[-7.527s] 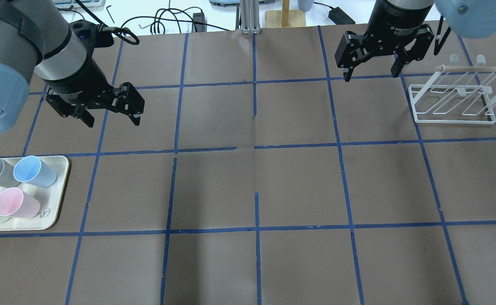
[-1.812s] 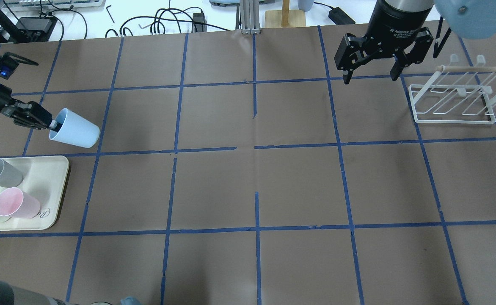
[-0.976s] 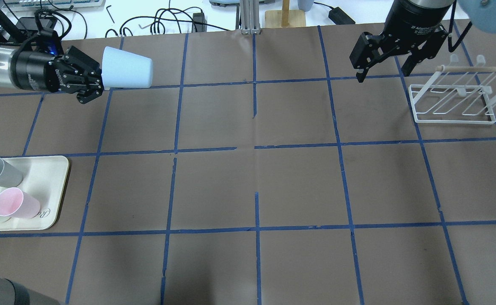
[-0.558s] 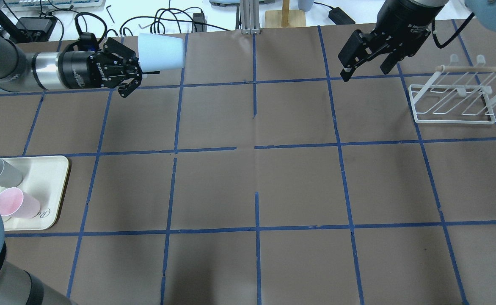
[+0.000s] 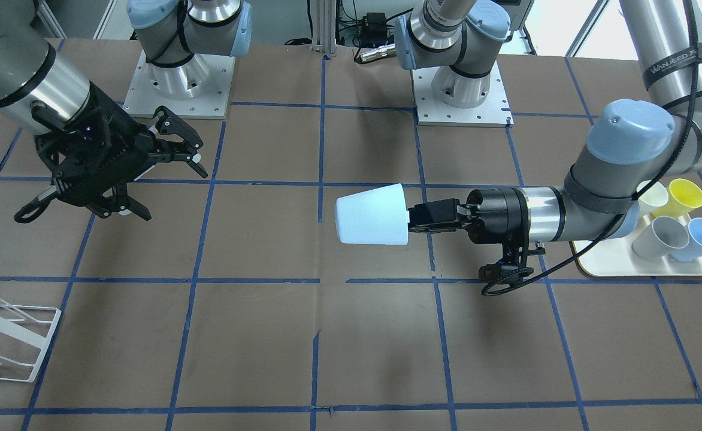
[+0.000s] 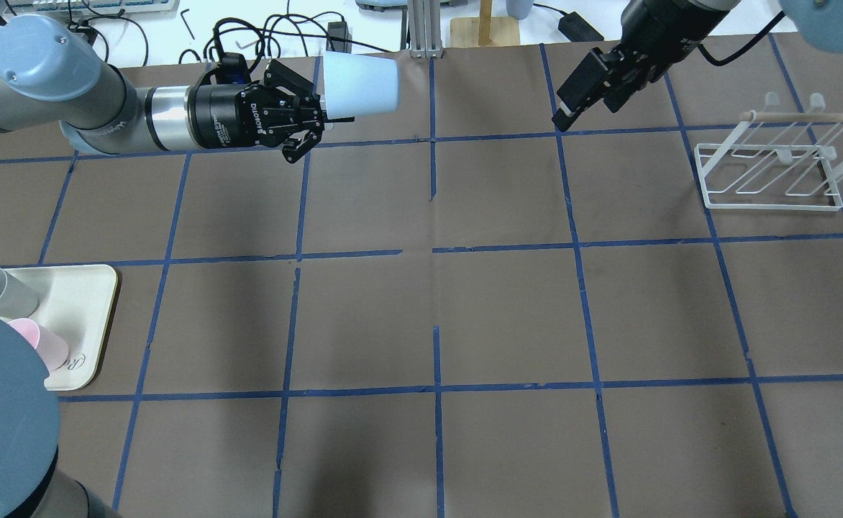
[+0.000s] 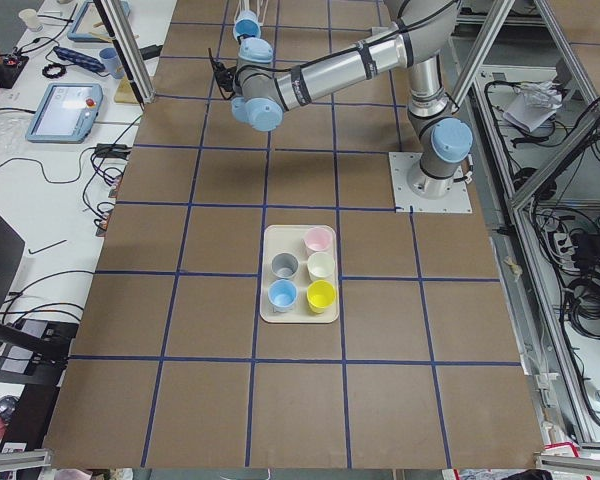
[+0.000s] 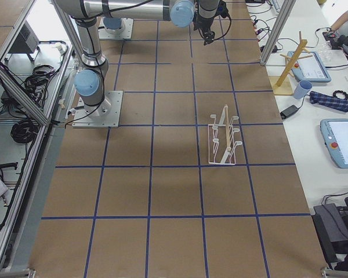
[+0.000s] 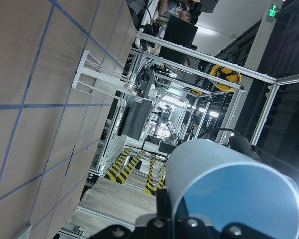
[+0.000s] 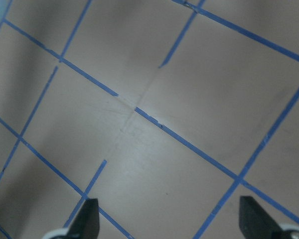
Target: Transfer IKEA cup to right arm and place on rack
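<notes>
The pale blue IKEA cup (image 5: 370, 214) lies on its side in the air, base toward the table's middle. My left gripper (image 5: 414, 218) is shut on its rim. Overhead, the cup (image 6: 359, 83) hangs over the far row of squares, left of centre, with the left gripper (image 6: 324, 115) to its left. The cup fills the lower right of the left wrist view (image 9: 229, 184). My right gripper (image 5: 176, 196) is open and empty, about two squares from the cup. Overhead it (image 6: 587, 93) shows edge-on at the far right. The white wire rack (image 6: 777, 162) stands empty at the right edge.
A cream tray (image 5: 644, 263) at the robot's left holds a second blue cup (image 5: 701, 236), a grey one, a yellow one and others. Cables and a wooden stand lie beyond the table's far edge. The right wrist view shows bare brown mat with blue tape lines.
My left arm has carried the cup further right along the far row, toward the table's middle. My right gripper has turned edge-on and shifted a little left toward it.
</notes>
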`<control>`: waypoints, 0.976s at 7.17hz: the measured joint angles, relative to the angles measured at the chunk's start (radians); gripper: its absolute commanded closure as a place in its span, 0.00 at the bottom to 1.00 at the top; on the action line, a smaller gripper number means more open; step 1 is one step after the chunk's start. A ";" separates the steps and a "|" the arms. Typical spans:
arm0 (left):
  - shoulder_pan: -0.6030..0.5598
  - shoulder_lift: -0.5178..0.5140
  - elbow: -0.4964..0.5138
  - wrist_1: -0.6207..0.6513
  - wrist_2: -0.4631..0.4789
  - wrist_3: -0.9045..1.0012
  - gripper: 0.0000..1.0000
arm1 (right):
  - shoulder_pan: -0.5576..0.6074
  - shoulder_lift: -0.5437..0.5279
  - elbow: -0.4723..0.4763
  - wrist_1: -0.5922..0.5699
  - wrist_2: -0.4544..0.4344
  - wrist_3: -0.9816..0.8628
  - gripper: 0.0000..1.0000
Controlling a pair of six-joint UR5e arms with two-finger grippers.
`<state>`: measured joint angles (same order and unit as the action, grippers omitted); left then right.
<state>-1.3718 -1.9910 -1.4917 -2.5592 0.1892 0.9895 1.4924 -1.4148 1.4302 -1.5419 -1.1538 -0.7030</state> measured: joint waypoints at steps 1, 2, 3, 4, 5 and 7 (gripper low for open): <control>-0.010 0.001 0.000 -0.016 -0.001 0.017 1.00 | -0.020 0.004 0.001 -0.002 0.069 -0.148 0.00; -0.013 0.002 -0.001 -0.024 -0.002 0.023 1.00 | -0.041 0.007 0.002 -0.013 0.108 -0.310 0.00; -0.016 0.004 -0.001 -0.026 -0.002 0.026 1.00 | -0.053 0.007 0.003 -0.030 0.167 -0.475 0.00; -0.026 0.006 -0.001 -0.028 -0.004 0.028 1.00 | -0.054 0.007 0.011 -0.038 0.269 -0.638 0.00; -0.042 0.007 -0.001 -0.028 -0.012 0.032 1.00 | -0.051 0.005 0.048 -0.042 0.383 -0.784 0.00; -0.061 0.009 -0.001 -0.032 -0.030 0.034 1.00 | -0.048 -0.003 0.185 -0.063 0.590 -1.010 0.00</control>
<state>-1.4331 -1.9823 -1.4926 -2.5910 0.1596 1.0239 1.4448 -1.4177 1.6148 -1.6047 -0.5640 -1.7133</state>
